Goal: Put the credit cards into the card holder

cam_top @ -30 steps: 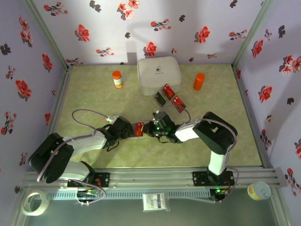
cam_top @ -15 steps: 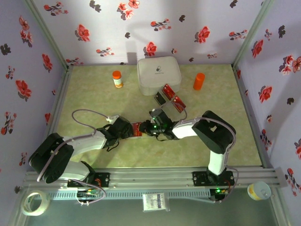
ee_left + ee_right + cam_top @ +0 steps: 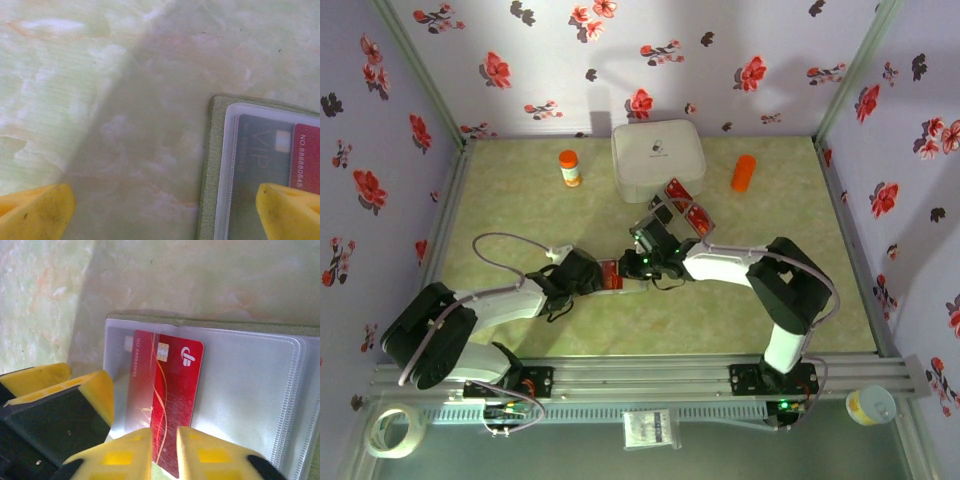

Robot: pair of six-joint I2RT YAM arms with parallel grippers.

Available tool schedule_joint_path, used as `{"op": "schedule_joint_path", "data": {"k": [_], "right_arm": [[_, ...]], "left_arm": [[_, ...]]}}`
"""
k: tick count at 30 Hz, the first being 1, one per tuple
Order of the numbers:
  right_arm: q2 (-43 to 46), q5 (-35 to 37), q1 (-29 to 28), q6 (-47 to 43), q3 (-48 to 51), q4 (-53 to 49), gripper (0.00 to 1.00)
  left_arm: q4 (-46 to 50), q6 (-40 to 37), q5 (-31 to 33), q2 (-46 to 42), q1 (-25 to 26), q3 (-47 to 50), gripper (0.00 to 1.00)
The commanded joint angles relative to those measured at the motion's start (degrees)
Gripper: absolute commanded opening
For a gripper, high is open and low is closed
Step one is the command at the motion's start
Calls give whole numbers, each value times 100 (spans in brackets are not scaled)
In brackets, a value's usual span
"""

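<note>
Green marbled worktop (image 3: 520,200). Lately raised right claw (image 3: 164,437), nearly closed, tips over red card (image 3: 170,370) half inside card holder (image 3: 240,326), mid-frame: insertion likely underway. Left claw (image 3: 162,210) wide open, empty.

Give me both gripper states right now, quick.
Left gripper: open, holding nothing, one finger over the card holder.
Right gripper: slightly open over a red credit card that sits partly inside the holder.

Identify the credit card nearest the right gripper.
The red card half inside the card holder, under the right gripper; loose cards lie farther off beside the white box.
</note>
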State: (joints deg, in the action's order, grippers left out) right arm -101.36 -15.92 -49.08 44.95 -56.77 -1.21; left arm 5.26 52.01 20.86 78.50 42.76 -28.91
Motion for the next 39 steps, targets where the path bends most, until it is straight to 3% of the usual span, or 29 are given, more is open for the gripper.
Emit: {"op": "schedule_joint_path", "data": {"k": [1,18,24,31,39], "right_arm": [[-261,96,-27,-171,-202,-298,12],[-1205,-156,-263,63,-848,-141,5],[-1056,-166,-269,102,-841,-107,5],[-661,103,-260,-82,-833,-412,7],[-809,274,-230,-307,-1063,-694,5]], "left_arm": [[786,133,49,223,-58,386,96],[939,23,42,-257,-175,317,97],[1047,-24,33,-537,-356,331,97],[885,48,-36,-341,-418,495,97],[747,51,-49,-155,-417,535,97]]}}
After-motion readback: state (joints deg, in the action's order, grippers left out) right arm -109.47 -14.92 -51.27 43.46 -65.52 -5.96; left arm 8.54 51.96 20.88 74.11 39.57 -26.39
